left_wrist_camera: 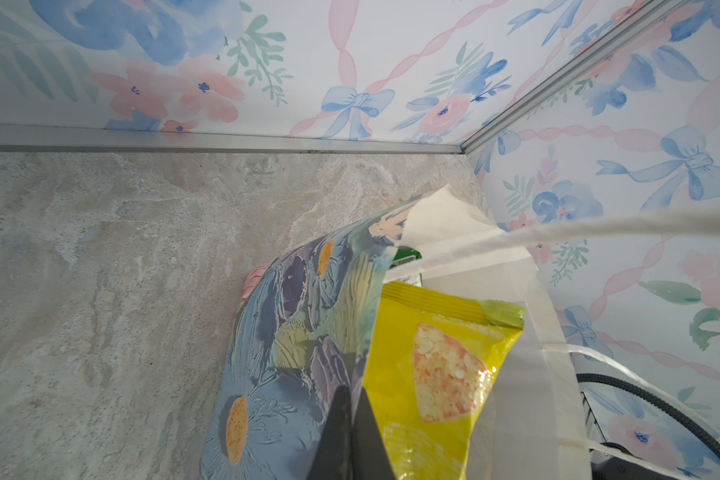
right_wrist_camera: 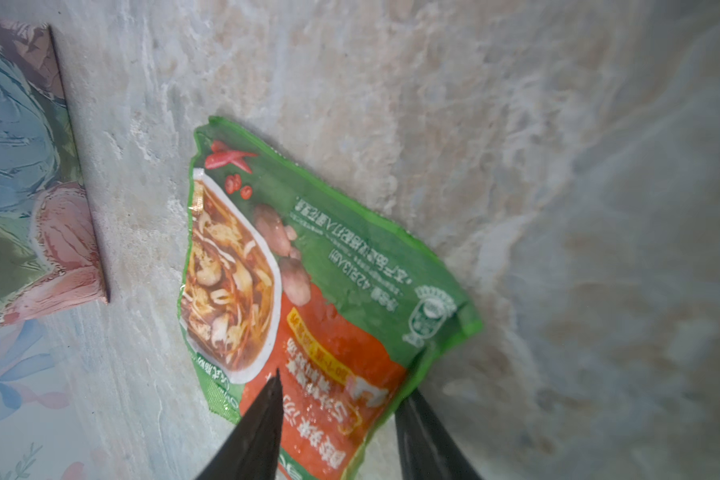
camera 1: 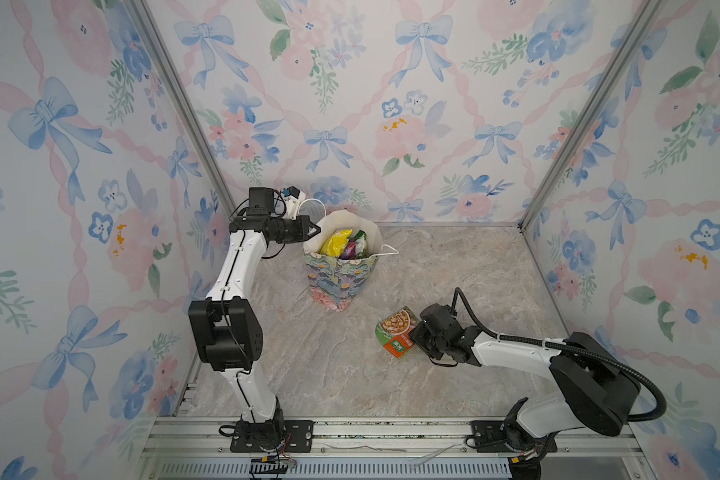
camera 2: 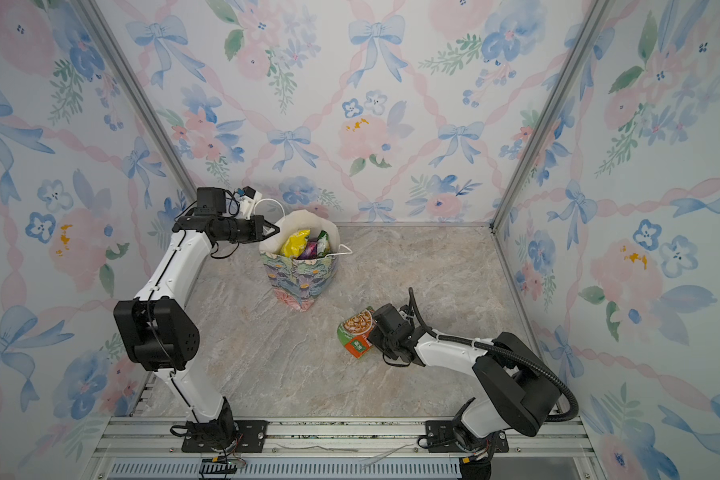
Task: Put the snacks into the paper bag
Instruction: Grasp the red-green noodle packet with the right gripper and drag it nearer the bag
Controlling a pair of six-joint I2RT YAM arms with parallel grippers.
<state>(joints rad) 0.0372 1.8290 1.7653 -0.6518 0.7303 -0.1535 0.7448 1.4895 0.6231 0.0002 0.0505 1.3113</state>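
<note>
The floral paper bag (camera 1: pixel 337 278) (camera 2: pixel 298 278) stands upright at the back of the marble floor. My left gripper (camera 1: pixel 317 230) (left_wrist_camera: pixel 352 395) is shut on its rim at the left side, one finger outside the wall and one inside. In the bag stand a yellow pouch (camera 1: pixel 335 243) (left_wrist_camera: pixel 433 365), a purple packet (camera 1: pixel 350 251) and a green one (camera 1: pixel 360 241). An orange-green pouch (camera 1: pixel 395 332) (right_wrist_camera: pixel 308 270) lies flat on the floor in front of the bag. My right gripper (camera 1: pixel 412 334) (right_wrist_camera: pixel 346 382) is down at its orange end, open, its fingers either side of that end.
Floral walls with aluminium corner posts (camera 1: pixel 558 166) close in the floor on three sides. A metal rail (camera 1: pixel 391 432) carrying both arm bases runs along the front. The bag's white cord handles (camera 1: pixel 387 249) (left_wrist_camera: pixel 599 226) stick out from its rim.
</note>
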